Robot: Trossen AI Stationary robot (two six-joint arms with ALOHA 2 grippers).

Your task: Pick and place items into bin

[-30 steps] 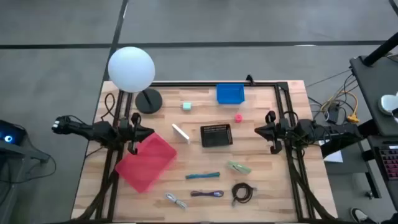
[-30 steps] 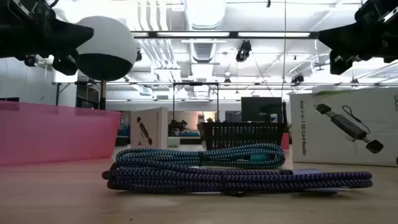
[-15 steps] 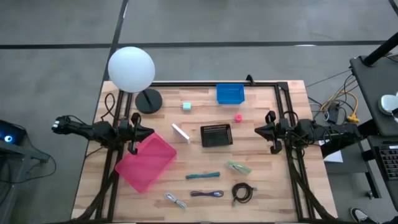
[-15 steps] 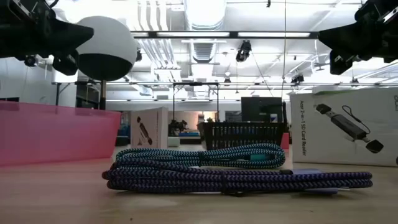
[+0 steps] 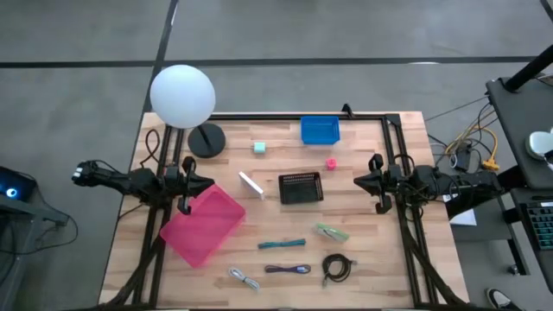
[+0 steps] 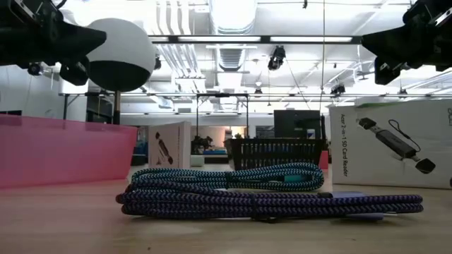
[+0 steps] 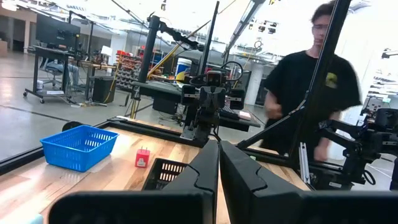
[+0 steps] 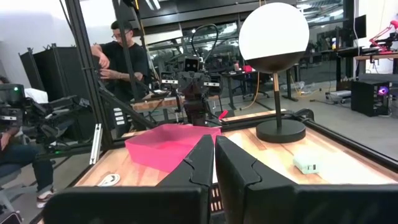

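Both arms are parked over the table edges and holding nothing: the left gripper [image 5: 185, 184] sits over the left side with its fingers pressed together, right by the far corner of the pink bin [image 5: 202, 225], and the right gripper [image 5: 377, 182] mirrors it on the right side, fingers also pressed together. The items are all loose on the wood: mint-green cube [image 5: 258, 148] and tiny pink cube [image 5: 331, 163] toward the far side, white bar [image 5: 251, 185] just left of the black basket [image 5: 301, 187], blue basket [image 5: 320, 130] at the far edge. Nearer are the teal stick [image 5: 282, 245], pale green piece [image 5: 332, 231], purple cable [image 5: 288, 269], black cable [image 5: 336, 268] and grey-white cable [image 5: 244, 278]. From table level the purple cable fills the foreground. Bare wood runs between the far and near groups.
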